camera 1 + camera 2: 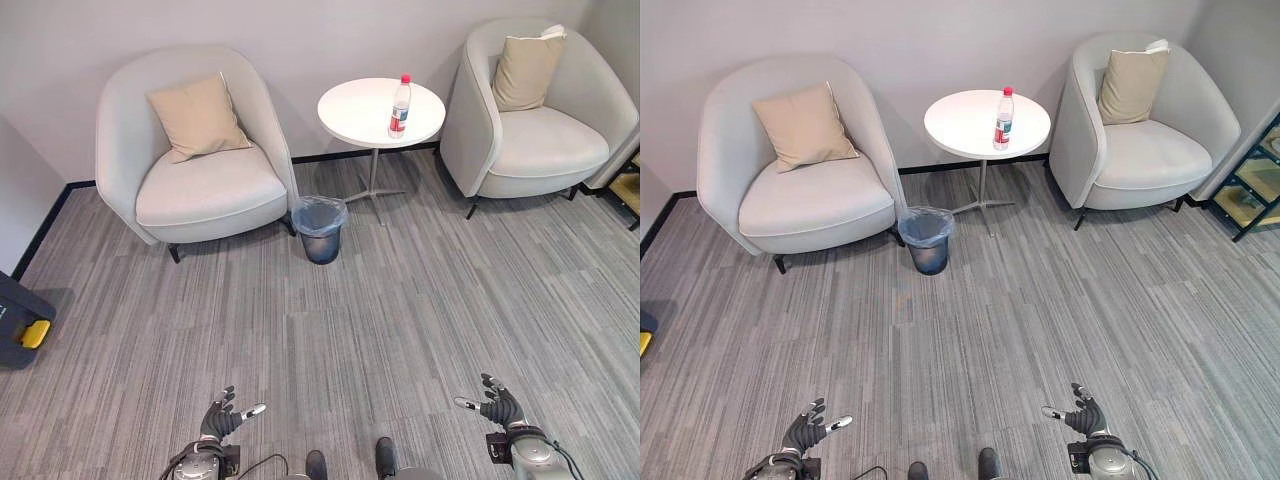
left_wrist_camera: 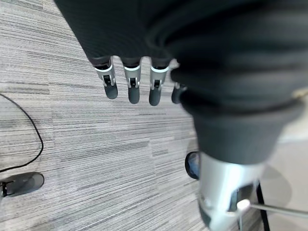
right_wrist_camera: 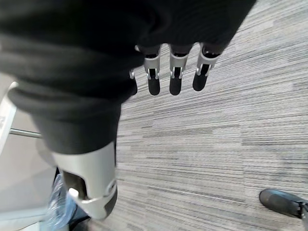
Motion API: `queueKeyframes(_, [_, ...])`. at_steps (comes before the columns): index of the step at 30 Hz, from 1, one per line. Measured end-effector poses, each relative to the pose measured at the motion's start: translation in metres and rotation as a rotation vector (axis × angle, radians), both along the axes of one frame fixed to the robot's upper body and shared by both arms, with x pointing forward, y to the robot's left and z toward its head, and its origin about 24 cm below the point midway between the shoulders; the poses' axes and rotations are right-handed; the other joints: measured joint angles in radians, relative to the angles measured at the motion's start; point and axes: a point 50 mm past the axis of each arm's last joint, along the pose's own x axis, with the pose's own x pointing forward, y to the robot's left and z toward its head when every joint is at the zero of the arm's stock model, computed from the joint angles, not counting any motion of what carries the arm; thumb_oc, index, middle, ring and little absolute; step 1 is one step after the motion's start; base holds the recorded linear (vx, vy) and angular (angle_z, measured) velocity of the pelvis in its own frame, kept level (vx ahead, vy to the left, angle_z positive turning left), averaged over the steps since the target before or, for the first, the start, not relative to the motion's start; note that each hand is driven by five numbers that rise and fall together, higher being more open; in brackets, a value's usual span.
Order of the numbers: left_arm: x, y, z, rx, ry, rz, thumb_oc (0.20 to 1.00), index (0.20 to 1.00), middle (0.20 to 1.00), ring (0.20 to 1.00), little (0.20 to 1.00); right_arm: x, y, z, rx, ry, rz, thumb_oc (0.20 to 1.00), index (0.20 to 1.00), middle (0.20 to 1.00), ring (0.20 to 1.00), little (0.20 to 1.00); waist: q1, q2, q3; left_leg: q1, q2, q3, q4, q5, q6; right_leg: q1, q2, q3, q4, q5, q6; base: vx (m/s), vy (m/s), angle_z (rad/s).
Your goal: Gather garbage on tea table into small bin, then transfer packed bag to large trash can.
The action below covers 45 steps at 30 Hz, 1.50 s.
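While bottle [image 1: 400,106] stands on table [image 1: 350,112] | wrist views add bin [image 3: 61,208] edge | left robot hand [image 1: 222,418], right robot hand [image 1: 496,404] released

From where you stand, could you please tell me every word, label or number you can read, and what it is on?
No text can be read.
Bottle on the round table: it has a red label, but the print is too small to read.
Bin, armchairs and cushions: no print visible.

Both arms reach in at the bottom edge of the frame. The left hand [image 1: 222,418] sits lower left, the right hand [image 1: 497,403] lower right, each empty with fingers spread and relaxed.
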Motion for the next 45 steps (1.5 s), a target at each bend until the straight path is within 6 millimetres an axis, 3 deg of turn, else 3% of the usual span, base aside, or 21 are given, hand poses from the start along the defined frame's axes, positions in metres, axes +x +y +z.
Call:
queueKeyframes(3, [0.004,0.003,0.002,0.010,-0.010,-0.004,1.000,1.000,1.000,1.000,1.000,0.005,-0.003,0.003,-0.003,-0.018,-0.015,1.000,1.000,1.000,1.000,1.000,0.008,-0.003,0.021,-0.005,-0.012,0.021,0.000,-0.011,0.016,-0.020,-0.004,0.012,0.024,0.009,0.007,0.06,0.142,-0.26])
queueKeyframes(5, [0.008,0.004,0.004,0.016,-0.019,-0.008,1.000,1.000,1.000,1.000,1.000,0.009,-0.002,0.005,-0.001,-0.028,-0.011,1.000,1.000,1.000,1.000,1.000,0.010,0.004,0.039,-0.003,0.000,0.034,0.000,-0.004,0.024,-0.063,-0.008,0.013,0.117,-0.029,0.037,0.04,0.050,-0.07])
queueKeyframes(8, [0.015,0.007,0.007,0.026,-0.035,-0.008,1.000,1.000,1.000,1.000,1.000,0.014,0.000,0.007,0.002,-0.040,-0.008,1.000,1.000,1.000,1.000,1.000,0.003,-0.003,0.056,0.005,-0.016,0.046,0.000,-0.014,0.035,-0.112,-0.022,0.018,0.203,-0.070,0.035,0.13,0.013,-0.15])
queueKeyframes(11, [0.018,0.008,0.009,0.034,-0.042,0.000,1.000,1.000,1.000,1.000,1.000,0.023,0.003,0.011,0.006,-0.061,0.000,1.000,1.000,1.000,1.000,1.000,-0.005,-0.004,0.067,0.016,-0.016,0.058,0.000,-0.034,0.052,-0.171,-0.065,-0.069,0.250,-0.112,0.056,0.16,-0.078,-0.19])
queueKeyframes(13, [0.016,0.008,0.007,0.033,-0.033,0.005,1.000,1.000,1.000,1.000,1.000,0.028,0.005,0.014,0.006,-0.081,0.008,1.000,1.000,1.000,1.000,1.000,-0.009,-0.007,0.077,0.045,-0.012,0.080,0.000,-0.061,0.030,-0.230,-0.120,-0.125,0.190,-0.097,0.072,0.23,-0.150,-0.27])
queueKeyframes(17, [0.012,0.006,0.004,0.031,-0.017,0.013,1.000,1.000,1.000,1.000,1.000,0.025,0.009,0.013,0.012,-0.079,0.003,1.000,1.000,1.000,1.000,1.000,-0.022,-0.020,0.081,0.090,0.010,0.064,0.013,-0.107,-0.015,-0.259,-0.147,-0.172,0.204,-0.041,0.077,0.28,-0.212,0.06])
queueKeyframes(19, [0.009,0.001,0.001,0.017,-0.009,0.011,1.000,1.000,1.000,1.000,1.000,0.017,0.007,0.009,0.010,-0.059,-0.006,1.000,1.000,1.000,1.000,1.000,-0.042,0.010,0.079,0.126,0.064,0.019,0.017,-0.123,-0.039,-0.206,-0.089,-0.171,0.204,-0.005,0.053,0.31,-0.304,0.47])
queueKeyframes(20, [0.010,-0.003,0.000,0.003,-0.011,0.014,1.000,1.000,1.000,1.000,1.000,0.015,0.007,0.008,0.008,-0.055,-0.008,1.000,1.000,1.000,1.000,1.000,-0.035,0.026,0.066,0.143,0.119,0.002,0.073,-0.118,-0.049,-0.155,-0.027,-0.174,0.199,-0.031,-0.003,0.29,-0.360,0.27])
queueKeyframes(21, [0.009,-0.004,0.000,0.000,-0.009,0.014,1.000,1.000,1.000,1.000,1.000,0.019,0.006,0.011,0.004,-0.068,-0.006,1.000,1.000,1.000,1.000,1.000,-0.033,0.028,0.062,0.128,0.132,-0.016,0.116,-0.116,-0.053,-0.138,-0.015,-0.184,0.198,-0.042,-0.022,0.27,-0.382,0.25])
queueKeyframes(22, [0.012,-0.006,0.000,-0.006,-0.012,0.013,1.000,1.000,1.000,1.000,1.000,0.025,0.005,0.015,-0.002,-0.093,-0.004,1.000,1.000,1.000,1.000,1.000,-0.041,0.028,0.058,0.075,0.145,-0.045,0.215,-0.119,-0.060,-0.121,-0.010,-0.197,0.180,-0.053,-0.036,0.16,-0.279,0.28])
queueKeyframes(25, [0.022,-0.012,0.002,-0.039,-0.037,0.012,1.000,1.000,1.000,1.000,1.000,0.032,0.004,0.021,-0.012,-0.127,0.012,1.000,1.000,1.000,1.000,1.000,-0.029,0.005,0.055,-0.102,0.164,-0.072,0.590,-0.060,-0.163,-0.056,0.004,-0.207,0.131,-0.054,-0.116,0.18,-0.231,0.08])
queueKeyframes(26, [0.024,-0.015,0.002,-0.041,-0.036,-0.005,1.000,1.000,1.000,1.000,1.000,0.035,0.004,0.023,-0.016,-0.135,0.018,1.000,1.000,1.000,1.000,1.000,-0.029,0.003,0.056,-0.150,0.158,-0.074,0.668,-0.062,-0.163,-0.044,0.010,-0.208,0.127,-0.065,-0.132,0.21,-0.138,0.00])
queueKeyframes(27, [0.027,-0.018,0.003,-0.047,-0.044,-0.021,1.000,1.000,1.000,1.000,1.000,0.038,0.006,0.024,-0.018,-0.139,0.026,1.000,1.000,1.000,1.000,1.000,-0.023,0.000,0.057,-0.202,0.129,-0.065,0.677,-0.097,-0.144,-0.019,0.017,-0.189,0.099,-0.090,-0.127,0.28,-0.114,-0.14])
queueKeyframes(29, [0.032,-0.023,0.004,-0.051,-0.051,-0.049,1.000,1.000,1.000,1.000,1.000,0.032,0.008,0.019,-0.017,-0.111,0.038,1.000,1.000,1.000,1.000,1.000,0.001,-0.028,0.067,-0.242,0.035,-0.043,0.356,-0.113,-0.111,0.050,0.031,-0.193,0.031,-0.067,-0.132,0.32,-0.064,-0.16])
queueKeyframes(34, [0.015,-0.017,-0.005,-0.047,0.011,-0.021,1.000,1.000,1.000,1.000,1.000,0.021,0.010,0.006,0.005,-0.050,-0.003,1.000,1.000,1.000,1.000,1.000,0.035,-0.019,0.062,-0.322,0.010,-0.040,-0.009,0.041,-0.121,0.132,0.103,-0.167,0.000,-0.148,-0.087,0.35,0.025,-0.20])
queueKeyframes(38, [0.001,-0.011,-0.009,-0.041,0.050,0.015,1.000,1.000,1.000,1.000,1.000,0.012,0.010,-0.001,0.011,-0.016,-0.014,1.000,1.000,1.000,1.000,1.000,0.053,-0.013,0.067,-0.330,0.006,0.016,0.038,0.085,-0.058,0.227,0.125,-0.127,0.001,-0.191,-0.088,0.39,0.130,-0.41])
queueKeyframes(40, [-0.004,-0.011,-0.012,-0.043,0.066,0.018,1.000,1.000,1.000,1.000,1.000,0.007,0.012,-0.004,0.018,0.007,-0.015,1.000,1.000,1.000,1.000,1.000,0.047,-0.029,0.052,-0.255,-0.038,0.056,0.108,0.067,0.004,0.312,0.088,-0.084,0.003,-0.254,-0.022,0.54,0.254,-0.52])
queueKeyframes(41, [0.000,-0.010,-0.010,-0.042,0.054,0.012,1.000,1.000,1.000,1.000,1.000,0.004,0.015,-0.006,0.029,0.017,-0.012,1.000,1.000,1.000,1.000,1.000,0.045,-0.038,0.033,-0.203,-0.058,0.073,0.091,0.087,0.114,0.307,0.059,-0.060,0.091,-0.280,0.017,0.30,0.198,-0.28])
queueKeyframes(43, [0.010,-0.010,-0.003,-0.039,0.013,-0.008,1.000,1.000,1.000,1.000,1.000,0.007,0.019,-0.004,0.042,0.000,0.001,1.000,1.000,1.000,1.000,1.000,0.040,-0.046,0.028,-0.174,-0.073,0.072,0.085,0.068,0.138,0.245,0.037,-0.055,0.251,-0.302,0.048,0.23,0.171,-0.06])
queueKeyframes(44, [0.024,-0.009,0.003,-0.027,-0.022,-0.024,1.000,1.000,1.000,1.000,1.000,0.012,0.022,0.001,0.052,-0.033,0.018,1.000,1.000,1.000,1.000,1.000,0.038,-0.051,0.026,-0.142,-0.098,0.044,0.064,0.053,0.151,0.105,-0.006,-0.052,0.534,-0.362,0.086,0.27,0.152,0.18])
queueKeyframes(45, [0.034,-0.006,0.009,-0.016,-0.051,-0.031,1.000,1.000,1.000,1.000,1.000,0.024,0.027,0.009,0.052,-0.076,0.048,1.000,1.000,1.000,1.000,1.000,0.040,-0.050,0.028,-0.118,-0.120,0.034,0.051,0.033,0.159,-0.016,-0.056,-0.049,0.693,-0.394,0.108,0.28,0.125,0.16])
